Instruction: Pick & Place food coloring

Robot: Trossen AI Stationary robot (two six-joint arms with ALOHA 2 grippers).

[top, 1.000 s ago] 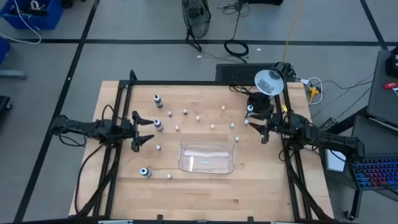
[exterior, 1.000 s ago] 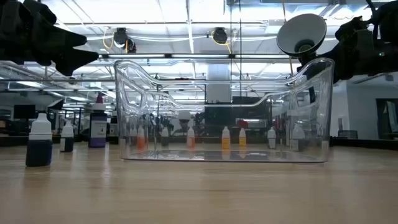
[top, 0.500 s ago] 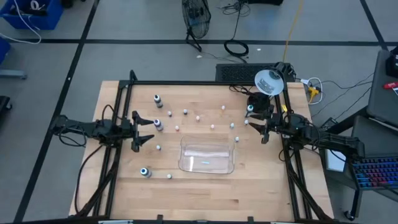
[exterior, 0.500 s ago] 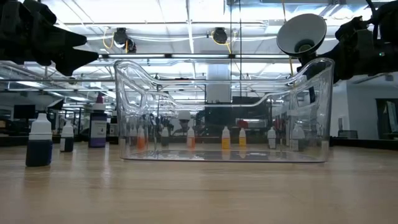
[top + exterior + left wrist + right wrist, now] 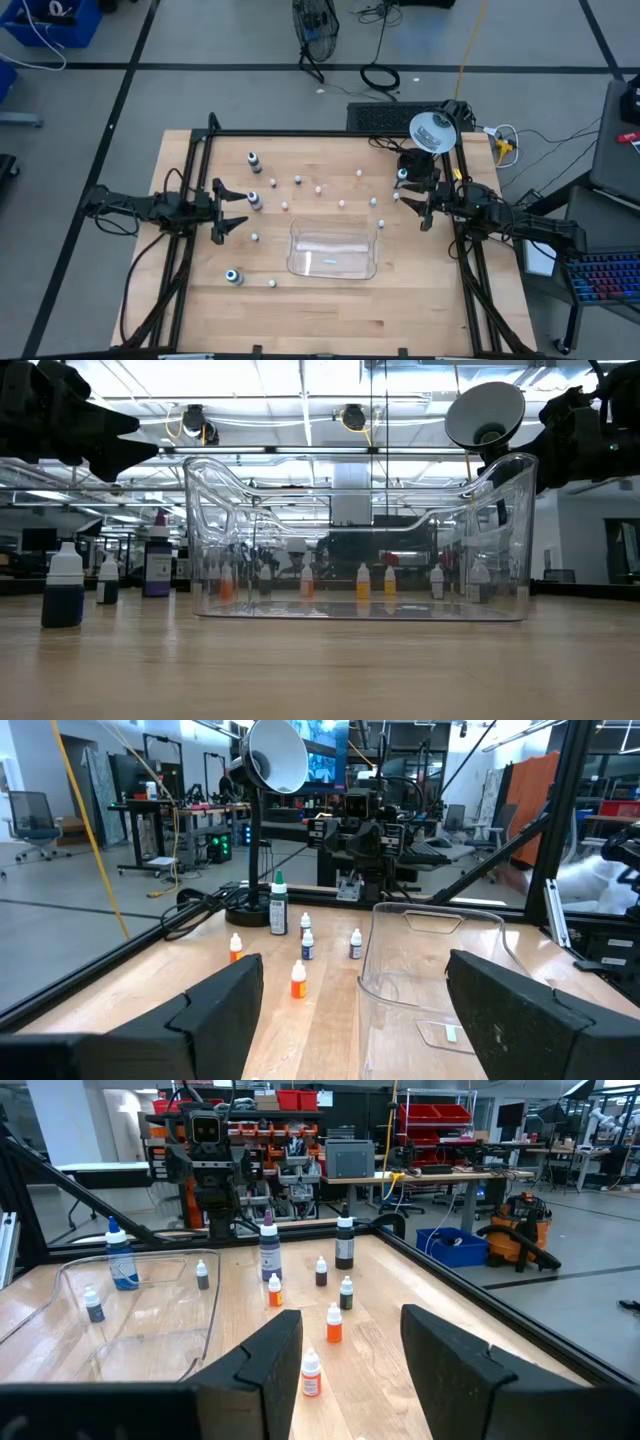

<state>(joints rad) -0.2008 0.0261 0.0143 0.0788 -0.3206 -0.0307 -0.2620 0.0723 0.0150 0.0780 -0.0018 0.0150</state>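
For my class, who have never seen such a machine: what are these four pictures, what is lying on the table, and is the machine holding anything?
It is a robot with two dark arms at a wooden table. One camera looks straight down, one sits level with the tabletop, and one rides on each wrist. The left gripper and the right gripper both hover open above the table and hold nothing. In the middle stands a clear plastic tray, with nothing in it. Scattered around it are food coloring bottles, a few larger dark ones and many tiny ones. A lamp stands at the far edge.
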